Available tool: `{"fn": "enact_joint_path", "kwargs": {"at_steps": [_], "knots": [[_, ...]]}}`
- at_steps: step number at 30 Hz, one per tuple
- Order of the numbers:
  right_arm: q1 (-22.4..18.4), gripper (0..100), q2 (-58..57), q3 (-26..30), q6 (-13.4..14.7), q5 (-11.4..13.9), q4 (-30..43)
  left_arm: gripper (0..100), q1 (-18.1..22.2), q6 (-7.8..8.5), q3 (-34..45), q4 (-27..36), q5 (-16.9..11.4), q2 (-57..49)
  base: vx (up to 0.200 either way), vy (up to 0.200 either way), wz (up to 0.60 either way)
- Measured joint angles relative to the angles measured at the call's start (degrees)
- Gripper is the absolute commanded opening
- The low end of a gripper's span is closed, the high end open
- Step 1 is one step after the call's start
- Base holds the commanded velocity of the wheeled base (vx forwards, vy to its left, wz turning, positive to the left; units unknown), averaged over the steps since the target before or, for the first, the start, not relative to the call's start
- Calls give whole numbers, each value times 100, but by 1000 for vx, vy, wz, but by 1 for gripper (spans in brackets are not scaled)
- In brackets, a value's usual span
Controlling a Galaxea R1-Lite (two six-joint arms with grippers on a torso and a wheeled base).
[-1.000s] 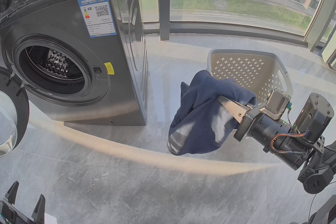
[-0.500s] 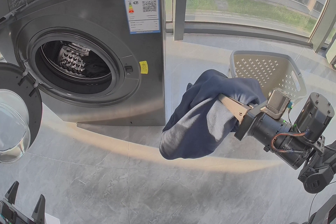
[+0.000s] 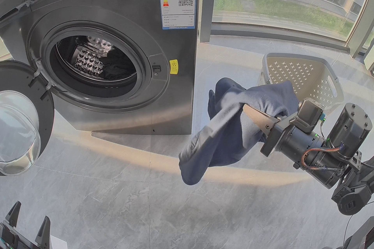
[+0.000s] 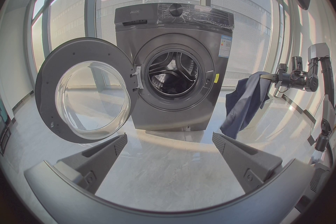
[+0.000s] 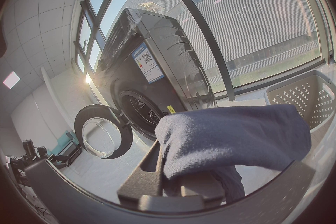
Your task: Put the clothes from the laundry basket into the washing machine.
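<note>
The left gripper (image 3: 30, 219) sits low before the washing machine (image 3: 117, 0), jaws open and empty. The right gripper (image 3: 251, 110), jaws closed, pinches a dark blue garment (image 3: 224, 133) that hangs in the air right of the machine's open drum, near the laundry basket (image 3: 307, 74). The cloth looks soft, light and floppy, so a bunched hold near its middle should limit trailing ends.

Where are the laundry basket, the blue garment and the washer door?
laundry basket (image 3: 302, 74): head view, star-punched inner wall.
blue garment (image 3: 230, 133): head view, middle of the hanging cloth.
washer door (image 4: 91, 99): left wrist view, glass pane.
</note>
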Motion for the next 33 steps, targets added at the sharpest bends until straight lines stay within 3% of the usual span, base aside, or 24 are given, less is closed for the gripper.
{"fn": "enact_joint_path", "kwargs": {"at_steps": [6, 33], "knots": [[2, 0, 0, -2, 0, 0, 5, 100, 2, 5, 0, 0, 0, 0, 0, 0, 0], [-20, 0, 7, -40, 9, -2, 5, 100, -9, 5, 0, -2, 0, 2, 0, 200, 0]]}}
